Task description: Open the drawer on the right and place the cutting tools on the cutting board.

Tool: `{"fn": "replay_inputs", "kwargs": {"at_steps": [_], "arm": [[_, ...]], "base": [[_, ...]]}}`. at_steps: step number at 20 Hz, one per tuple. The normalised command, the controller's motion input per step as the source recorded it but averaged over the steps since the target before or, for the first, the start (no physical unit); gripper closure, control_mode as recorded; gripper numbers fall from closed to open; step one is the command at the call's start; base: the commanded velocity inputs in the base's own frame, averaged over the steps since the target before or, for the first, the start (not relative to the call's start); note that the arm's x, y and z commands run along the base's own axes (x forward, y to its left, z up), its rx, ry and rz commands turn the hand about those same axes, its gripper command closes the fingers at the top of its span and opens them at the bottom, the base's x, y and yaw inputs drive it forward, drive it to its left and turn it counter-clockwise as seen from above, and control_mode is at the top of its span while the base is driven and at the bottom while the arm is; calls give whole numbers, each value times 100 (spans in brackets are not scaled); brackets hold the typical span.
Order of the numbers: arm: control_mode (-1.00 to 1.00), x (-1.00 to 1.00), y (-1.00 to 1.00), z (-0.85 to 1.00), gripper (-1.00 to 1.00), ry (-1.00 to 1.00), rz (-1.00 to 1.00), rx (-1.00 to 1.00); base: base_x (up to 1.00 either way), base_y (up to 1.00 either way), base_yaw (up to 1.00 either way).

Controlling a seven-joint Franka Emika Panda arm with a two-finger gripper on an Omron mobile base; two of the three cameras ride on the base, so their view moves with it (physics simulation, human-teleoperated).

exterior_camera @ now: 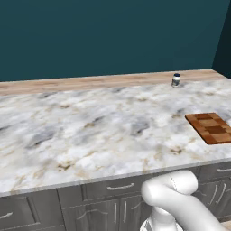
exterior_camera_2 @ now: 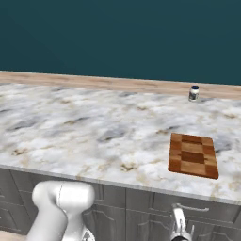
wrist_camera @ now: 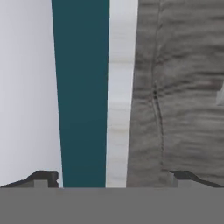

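The checkered wooden cutting board (exterior_camera: 212,127) (exterior_camera_2: 193,155) lies flat near the counter's front edge on the right, with nothing on it. Under it, the dark grey drawer (exterior_camera_2: 207,208) (exterior_camera: 217,170) is shut, its curved handle showing. The cutting tools are hidden. In the hand view my gripper (wrist_camera: 113,179) is open, its two dark fingertips (wrist_camera: 41,177) wide apart with nothing between them. It faces a grey cabinet front (wrist_camera: 183,87), and this view is rolled on its side. My hand shows low in the right base view, just below the drawer handle.
A small dark-capped jar (exterior_camera: 176,80) (exterior_camera_2: 193,93) stands at the back of the marble counter (exterior_camera: 90,131) by the wooden strip and teal wall. More shut drawers and cabinet doors (exterior_camera: 113,187) run below the counter. My white arm (exterior_camera: 176,198) rises in front of them.
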Motion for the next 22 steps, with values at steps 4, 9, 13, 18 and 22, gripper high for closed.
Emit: {"fn": "replay_inputs", "kwargs": {"at_steps": [4,9,13,18,22], "arm": [[-100,27,-16,-10,-100,0,0,-6],[-100,33,-16,-16,-100,2,0,-6],[-100,28,-22,-22,-100,3,0,-3],[-100,11,-30,-25,-100,0,0,-2],[-100,1,-32,-32,-100,0,0,-1]], "base": [[0,0,0],[0,0,0],[0,0,0],[0,0,0],[0,0,0]]}}
